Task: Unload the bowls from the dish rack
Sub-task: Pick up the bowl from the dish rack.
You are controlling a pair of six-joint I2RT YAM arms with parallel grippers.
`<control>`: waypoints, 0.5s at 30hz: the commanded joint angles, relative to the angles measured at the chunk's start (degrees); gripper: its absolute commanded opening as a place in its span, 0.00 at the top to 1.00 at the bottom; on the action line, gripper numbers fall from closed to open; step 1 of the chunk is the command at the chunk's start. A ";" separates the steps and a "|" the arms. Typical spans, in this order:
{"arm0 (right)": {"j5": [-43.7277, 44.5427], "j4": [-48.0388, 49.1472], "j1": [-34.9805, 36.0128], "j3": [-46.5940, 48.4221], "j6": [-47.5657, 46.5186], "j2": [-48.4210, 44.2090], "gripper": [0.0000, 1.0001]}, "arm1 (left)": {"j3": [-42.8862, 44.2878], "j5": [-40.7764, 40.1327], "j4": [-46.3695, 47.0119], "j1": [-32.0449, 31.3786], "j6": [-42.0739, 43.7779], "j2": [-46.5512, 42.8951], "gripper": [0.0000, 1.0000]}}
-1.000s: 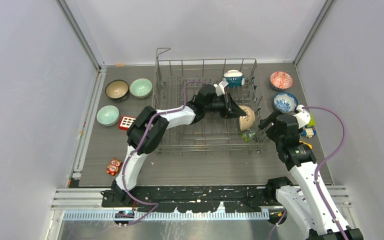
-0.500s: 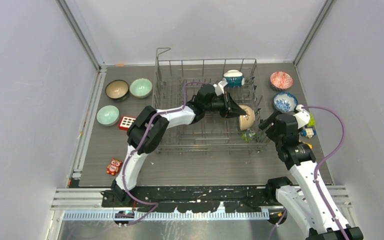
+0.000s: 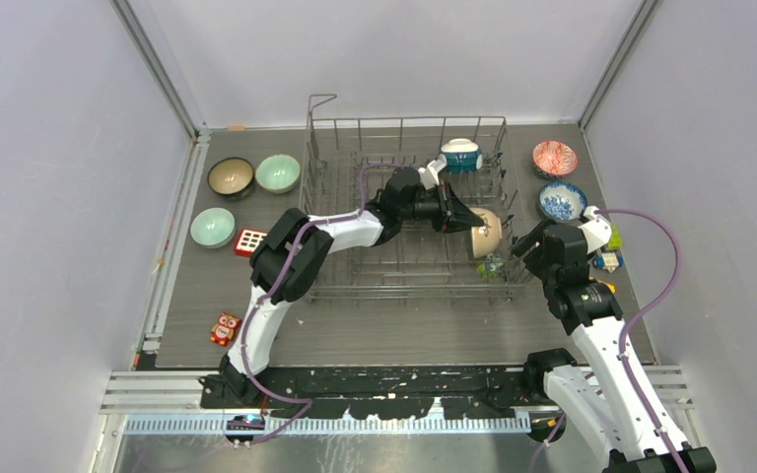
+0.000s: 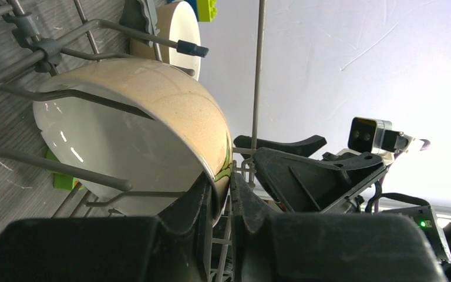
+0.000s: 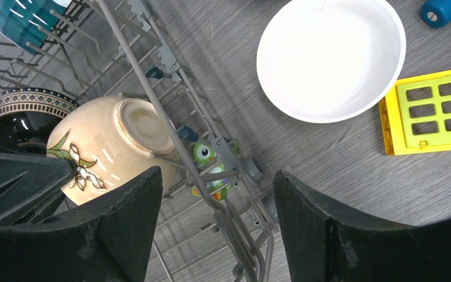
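Nearest, the right gripper (image 5: 211, 194) hangs empty with jaws spread, beside the right wall of the dish rack (image 3: 404, 120). Further in, the left gripper (image 4: 220, 191) pinches the rim of the cream bowl (image 4: 152, 111), which stands tilted inside the rack. It looks glazed, rigid, slippery and chip-prone, so the rim seems the reachable hold. At the far side sits a teal-and-white bowl (image 3: 461, 154).

A grey wood-grain tabletop (image 3: 394, 340) fills the middle of a plain booth. Behind it stands a pale lavender-white back wall (image 3: 384, 54), and matching side walls rise to its left (image 3: 49, 217) and right (image 3: 720, 177). Aluminium posts (image 3: 158, 67) slant up from its far corners. A metal rail (image 3: 148, 392) runs along its near edge. The light is soft and even.
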 commanded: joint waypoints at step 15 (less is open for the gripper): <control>-1.10 3.55 0.16 -0.50 0.01 1.82 0.37 | 3.25 10.77 34.53 0.92 -13.58 -6.52 1.00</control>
